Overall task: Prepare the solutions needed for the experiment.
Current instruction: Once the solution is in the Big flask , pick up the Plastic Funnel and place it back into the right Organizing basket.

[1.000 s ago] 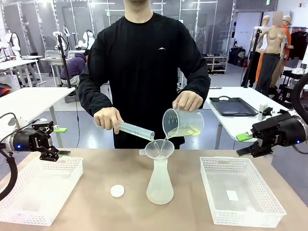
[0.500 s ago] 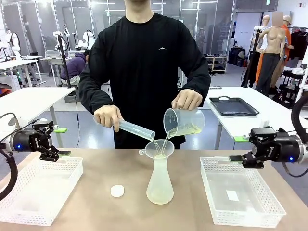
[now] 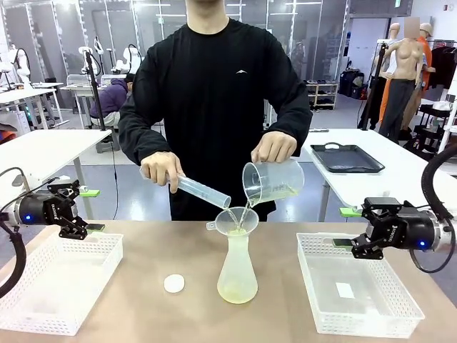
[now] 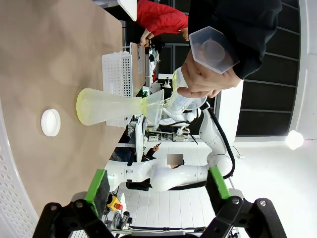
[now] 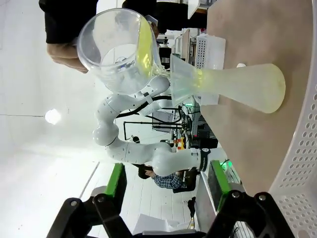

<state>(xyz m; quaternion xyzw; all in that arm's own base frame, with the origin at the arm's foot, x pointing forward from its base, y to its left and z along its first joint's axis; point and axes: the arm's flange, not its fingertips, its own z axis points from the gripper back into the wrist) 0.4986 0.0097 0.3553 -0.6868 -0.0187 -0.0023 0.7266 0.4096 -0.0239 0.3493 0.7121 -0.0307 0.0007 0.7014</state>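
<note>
A person across the table tips a clear beaker (image 3: 273,180) and a graduated cylinder (image 3: 203,191) over a funnel (image 3: 235,220) set in a translucent conical flask (image 3: 237,275). The pale yellow-green solutions (image 3: 277,193) stream from the beaker and pool in the flask's bottom (image 3: 236,291). My left gripper (image 3: 91,210) hovers open over the left basket's far edge, holding nothing. Above the right basket's far edge my right gripper (image 3: 346,227) is open and holds nothing too. The flask (image 4: 106,105) shows beyond the left gripper (image 4: 157,184), and the flask (image 5: 247,87) and beaker (image 5: 119,52) beyond the right gripper (image 5: 166,186).
A white perforated basket (image 3: 43,239) sits at the table's left and another (image 3: 360,325) at the right. A small round white cap (image 3: 173,284) lies left of the flask. The person's arms reach over the table's middle.
My right arm has swung in from the right and come down over the right basket. The liquid in the flask has risen a little. My left arm has stayed still.
</note>
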